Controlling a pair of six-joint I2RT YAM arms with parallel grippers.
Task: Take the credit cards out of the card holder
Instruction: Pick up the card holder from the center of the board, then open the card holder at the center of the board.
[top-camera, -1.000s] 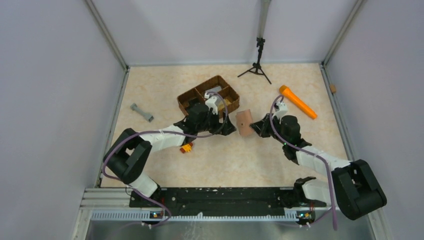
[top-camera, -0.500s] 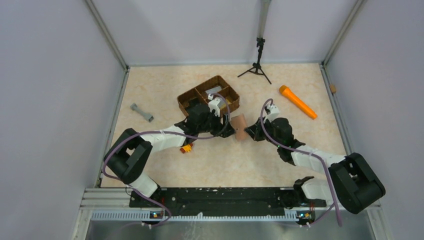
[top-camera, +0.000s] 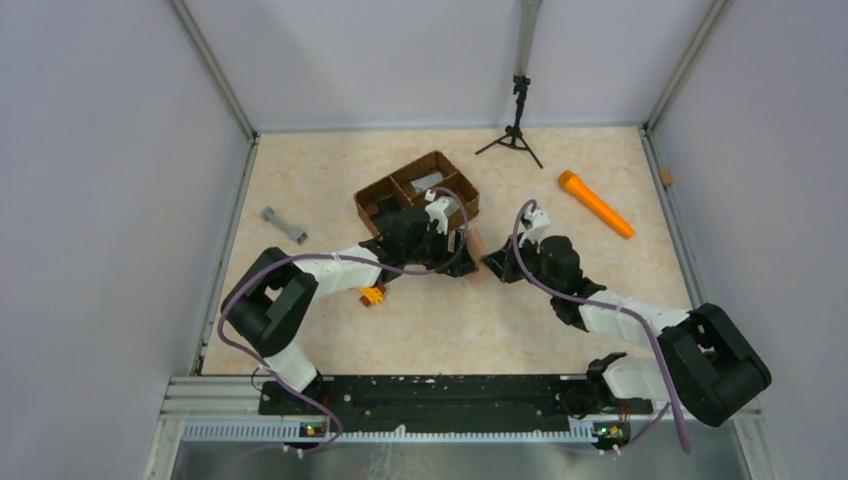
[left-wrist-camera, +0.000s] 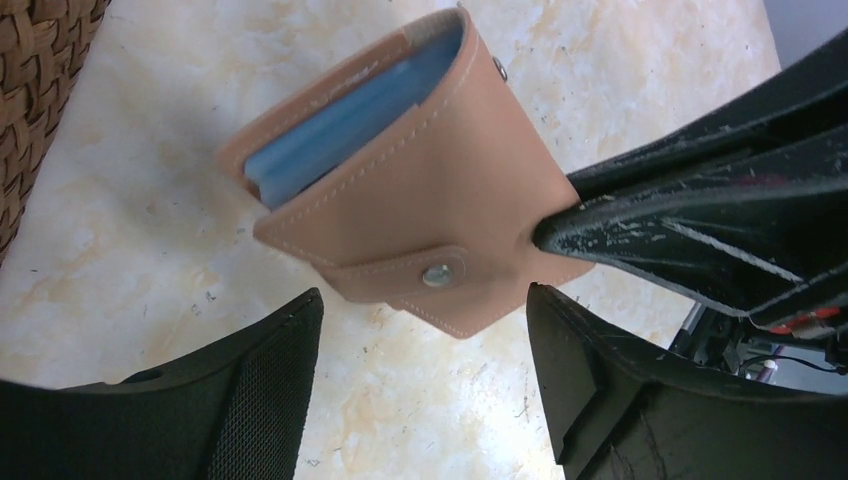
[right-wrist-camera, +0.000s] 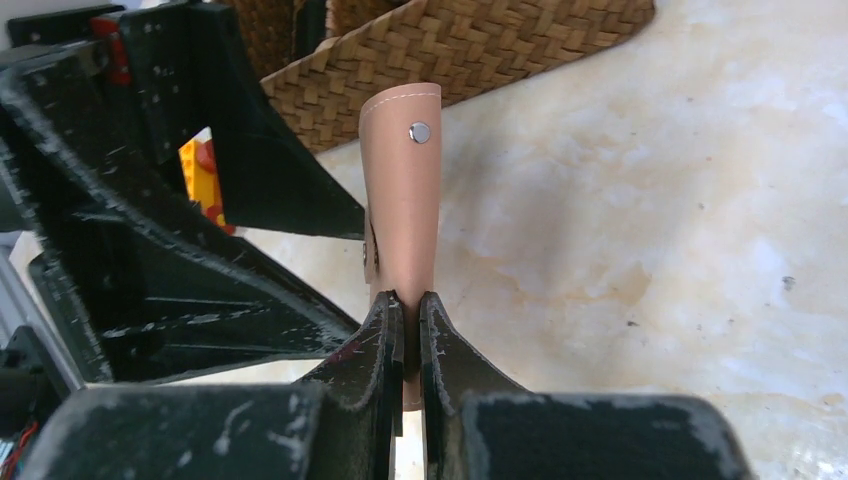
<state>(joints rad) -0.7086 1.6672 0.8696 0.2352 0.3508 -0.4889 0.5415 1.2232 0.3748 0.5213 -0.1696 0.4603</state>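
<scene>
1. left wrist view only: card holder (left-wrist-camera: 400, 190) slightly agape, pale blue layers at its open edge, number unclear.
2. right wrist view: right gripper (right-wrist-camera: 405, 305) clamped on the card holder's lower edge; it stands upright, near the woven basket (right-wrist-camera: 480, 50).
3. left gripper (left-wrist-camera: 422, 300) wide open, fingers flanking the card holder, no contact.
4. top view: card holder partly hidden between both grippers, mid-bench (top-camera: 450, 320).
5. counts: one card holder, one basket.

Seemingly matt leather card holder (left-wrist-camera: 420, 200), woven basket (right-wrist-camera: 480, 50)

Beige marbled table (top-camera: 450, 320): woven basket (top-camera: 397, 177), orange cylinder (top-camera: 595, 204), grey bar (top-camera: 284, 225), black tripod (top-camera: 517, 130).
</scene>
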